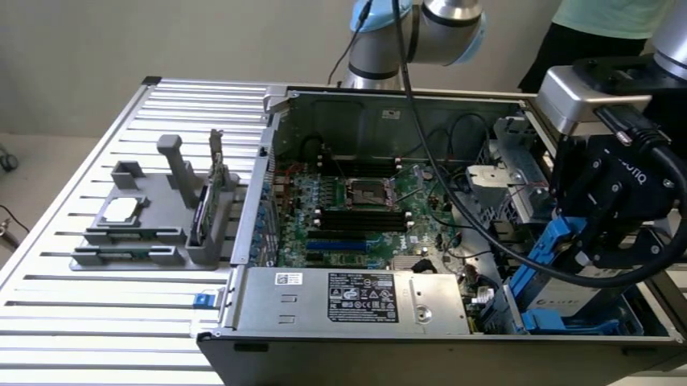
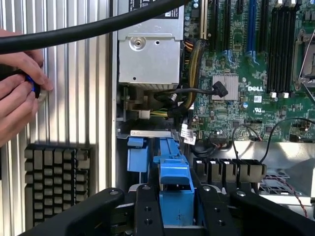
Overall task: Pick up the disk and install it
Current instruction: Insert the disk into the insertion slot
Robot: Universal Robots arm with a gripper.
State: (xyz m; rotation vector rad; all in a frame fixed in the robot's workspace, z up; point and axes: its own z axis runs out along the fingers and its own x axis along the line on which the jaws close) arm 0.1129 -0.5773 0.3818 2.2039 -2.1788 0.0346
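At the front corner of the open computer case (image 1: 281, 121), on the exterior view's right, the gripper (image 1: 588, 256) is clenched on the disk (image 1: 567, 302), its black fingers (image 2: 147, 206) pressing either side of the blue carrier. The disk hangs steeply on edge, with its lower end down at the drive bay (image 1: 513, 315). Whether it has entered the bay's guides I cannot tell. The likeliest trouble is a jam: if the carrier meets the guides askew, it could wedge and twist in the grip. The thick black cable (image 1: 472, 221) loops from the arm across the motherboard (image 1: 365, 201) to the wrist, and it could drag over the board or catch on the case wall. The loose wire bundles (image 2: 194, 64) close to the bay might be pinched under the carrier. A person's hand (image 2: 17, 93) is over the slatted table (image 1: 118, 322) just beside the case, near enough for a swing of the arm to matter. The disk itself is a flat silver-grey slab with a pale label, framed in bright blue plastic, rigid and smooth-faced.
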